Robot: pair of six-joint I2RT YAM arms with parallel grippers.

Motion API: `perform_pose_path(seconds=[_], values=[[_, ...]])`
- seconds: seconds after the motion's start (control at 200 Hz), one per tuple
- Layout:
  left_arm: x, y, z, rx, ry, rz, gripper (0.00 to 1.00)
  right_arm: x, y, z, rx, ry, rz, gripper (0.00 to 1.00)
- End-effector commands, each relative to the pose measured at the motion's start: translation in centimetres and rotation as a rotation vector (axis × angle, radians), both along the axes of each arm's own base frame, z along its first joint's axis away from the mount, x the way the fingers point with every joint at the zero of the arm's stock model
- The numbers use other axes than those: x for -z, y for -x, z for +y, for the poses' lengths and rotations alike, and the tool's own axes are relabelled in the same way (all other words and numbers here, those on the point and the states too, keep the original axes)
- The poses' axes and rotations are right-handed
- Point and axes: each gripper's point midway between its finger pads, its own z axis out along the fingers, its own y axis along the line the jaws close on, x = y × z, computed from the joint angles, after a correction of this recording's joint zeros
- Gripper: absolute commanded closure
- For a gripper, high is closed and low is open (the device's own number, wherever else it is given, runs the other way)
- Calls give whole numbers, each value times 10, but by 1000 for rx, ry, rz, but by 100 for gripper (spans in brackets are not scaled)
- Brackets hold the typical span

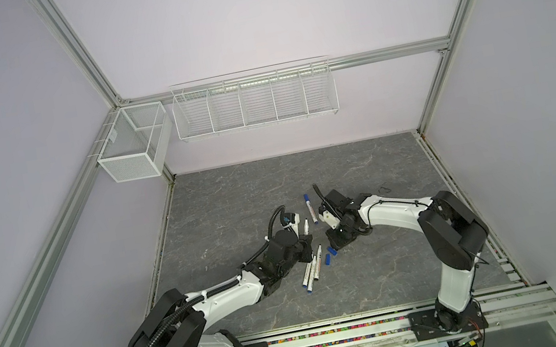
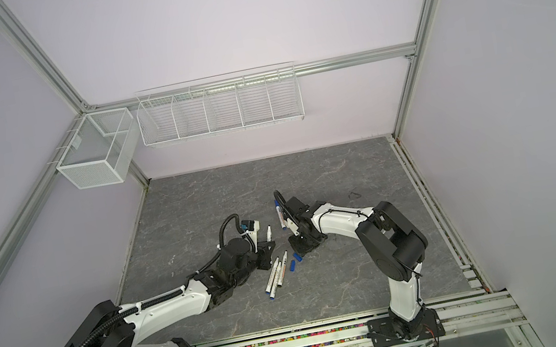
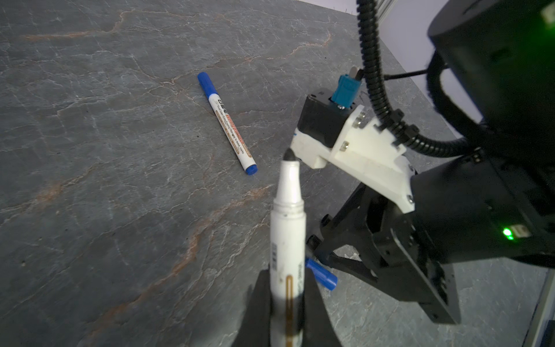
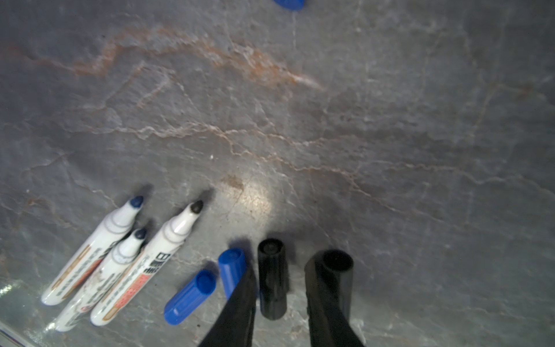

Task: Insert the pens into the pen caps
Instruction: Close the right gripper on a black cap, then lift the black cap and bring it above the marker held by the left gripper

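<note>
Tool [image 3: 286,285] on the left arm is clamped on a slim white black-tipped marker pen [image 3: 286,228], mid-frame in both top views. Right tool [image 4: 280,288] sits parted around a stubby black plastic cap [image 4: 271,279] lying on the grey marbled worktop [image 4: 390,135].

The far strip of the grey marble-patterned tabletop [image 1: 270,183] lies bare, and so does the near stretch between the two arm bases; a gripper could sweep through either. The middle is crowded. A capped white marker with a blue cap [image 1: 310,208] lies alone toward the back, between the arms. Nearer, three uncapped white markers [image 4: 105,264] lie side by side, touching, with two loose blue caps [image 4: 189,296] just beside them.

The right gripper [image 4: 280,270] stands low here, its fingers apart astride a black cap [image 4: 271,279] lying flat. A second black cap [image 4: 336,264] sits right by the outer finger.

The left gripper [image 3: 286,297] clamps a white black-tipped marker [image 3: 288,210]. Its tip points at the right arm's white wrist-camera mount [image 3: 345,144], so the lane between the arms is narrow.

White wire baskets [image 1: 254,101] hang on the back wall, well above the table.
</note>
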Motion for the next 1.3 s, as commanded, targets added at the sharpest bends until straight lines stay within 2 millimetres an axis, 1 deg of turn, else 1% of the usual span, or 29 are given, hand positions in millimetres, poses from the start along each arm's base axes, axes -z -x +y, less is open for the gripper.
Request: perform_pose_path(seconds=[0.0, 0.14, 0.415, 0.56, 0.66, 0.735, 0.79, 0.875, 0.96, 1.04, 1.105, 1.205, 1.294], values=[[-1, 0, 0, 4, 7, 1, 100, 2, -1, 3, -26, 19, -9, 70], [-2, 1, 0, 4, 11, 1, 100, 6, 1, 3, -37, 40, -8, 71], [-2, 1, -1, 6, 11, 0, 100, 17, 3, -1, -77, 144, -36, 73], [-2, 1, -2, 13, 8, 0, 100, 19, 3, 0, -79, 153, -45, 80], [-1, 2, -1, 14, 7, 1, 100, 11, 1, 8, -75, 107, -61, 85], [-2, 2, -1, 16, 8, 1, 100, -5, -2, 15, -73, 56, -91, 88], [-2, 2, -1, 17, 7, -2, 100, -24, -6, 20, -64, 8, -131, 90], [-2, 3, -2, 26, 4, -5, 100, -62, -15, 27, -44, -94, -207, 91], [-3, 4, -3, 36, 7, -6, 100, -100, -25, 27, 6, -206, -273, 91], [-5, 5, -6, 49, 21, -10, 100, -132, -33, 27, 61, -338, -311, 92], [-8, 7, -7, 61, 30, -18, 100, -154, -36, 29, 86, -457, -319, 92], [-13, 12, -11, 87, 45, -37, 100, -177, -38, 34, 108, -615, -309, 92], [-18, 15, -13, 103, 61, -59, 100, -187, -37, 42, 96, -704, -281, 91]])
